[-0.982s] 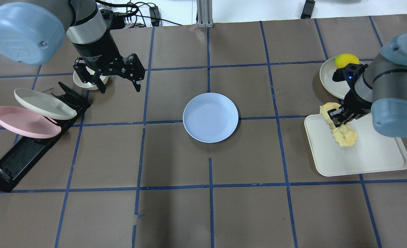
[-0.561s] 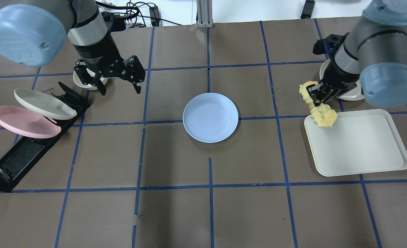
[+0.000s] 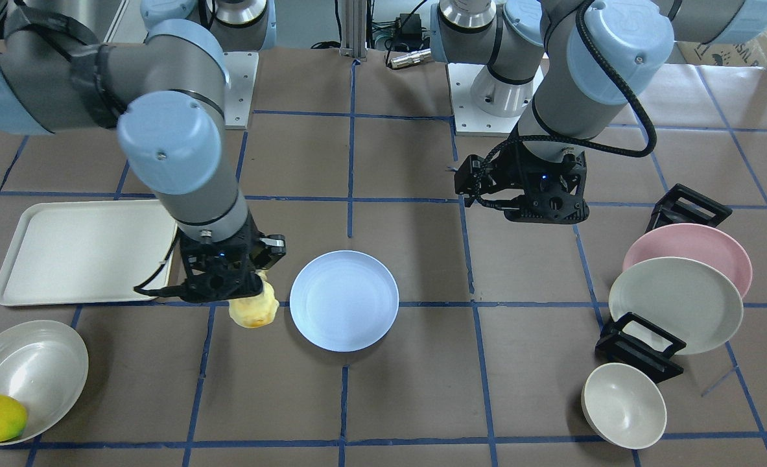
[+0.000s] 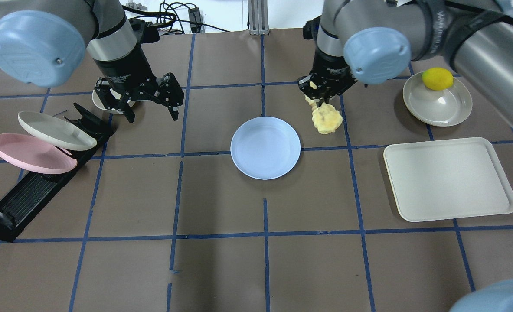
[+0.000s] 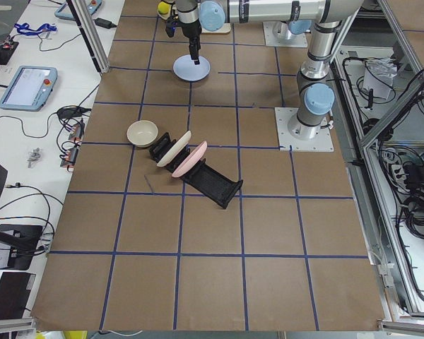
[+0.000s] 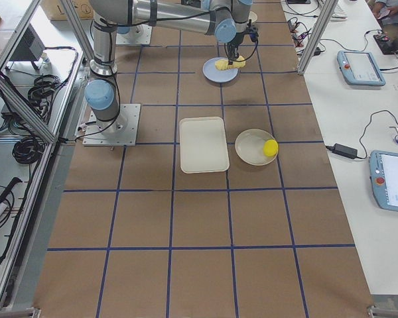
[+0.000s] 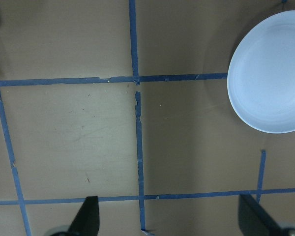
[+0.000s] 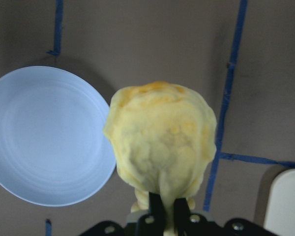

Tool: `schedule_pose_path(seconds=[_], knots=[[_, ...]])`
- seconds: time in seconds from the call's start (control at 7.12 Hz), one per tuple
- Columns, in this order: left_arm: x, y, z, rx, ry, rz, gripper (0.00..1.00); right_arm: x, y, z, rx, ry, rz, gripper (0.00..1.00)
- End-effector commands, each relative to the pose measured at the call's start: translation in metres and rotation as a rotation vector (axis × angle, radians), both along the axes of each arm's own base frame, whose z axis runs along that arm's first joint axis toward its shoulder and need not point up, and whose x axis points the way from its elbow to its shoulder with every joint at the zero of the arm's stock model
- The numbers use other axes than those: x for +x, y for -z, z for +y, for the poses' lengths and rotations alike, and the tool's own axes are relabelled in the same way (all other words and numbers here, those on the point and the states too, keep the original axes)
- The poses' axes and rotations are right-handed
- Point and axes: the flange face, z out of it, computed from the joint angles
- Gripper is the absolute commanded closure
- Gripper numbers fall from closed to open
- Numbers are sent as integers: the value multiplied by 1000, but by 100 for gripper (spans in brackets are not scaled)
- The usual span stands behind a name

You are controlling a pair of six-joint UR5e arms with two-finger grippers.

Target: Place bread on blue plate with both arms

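By the desk's left edge a black rack (image 4: 44, 190) holds a pink plate (image 4: 31, 155) and an off-white plate (image 4: 54, 130), both tilted. Just right of them the left gripper (image 4: 151, 112) hangs above the desk toward its far edge. Its fingers are spread wide and hold nothing, and a small bowl (image 4: 109, 104) sits partly hidden beneath it.

The blue plate (image 4: 265, 147) lies bare in the middle of the desk. Just beyond its right rim the bread (image 4: 325, 119) is in the air. The right gripper (image 4: 319, 93) pinches it near its middle, fingers closed tight there, so both ends stick out and droop on either side. From the wrist view it looks to be beside the rim and not yet over the plate.

The step in hand looks like the carry to the plate. It probably goes best with a slow slide toward the left edge until the bread is over the plate's middle. Then the bread can be lowered and laid down across the widest line. The loaf seems nearly as long as the plate is wide, so centring matters. A thin middle grip may let it swing or tear, and the left gripper could come in to steady a free end before release.

Toward the right edge sit a bowl (image 4: 447, 110) with a lemon (image 4: 437, 79) and a cream tray (image 4: 449, 178).
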Motion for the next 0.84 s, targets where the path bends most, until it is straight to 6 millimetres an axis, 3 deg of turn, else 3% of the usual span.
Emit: schedule_pose_path(seconds=[0.0,0.28,0.56,0.7], knots=[[0,1,-1,1,-1,0,0,62,35,7,40,42,20,91],[0,0,-1,-2,-1,0,0,88,58,21,71,0,20,89],[0,-1,-2,-3,-3,0,0,114,103,27,118,-42,48,87],[0,0,-1,-2,-3,0,0,119,107,32,123,-55,57,72]])
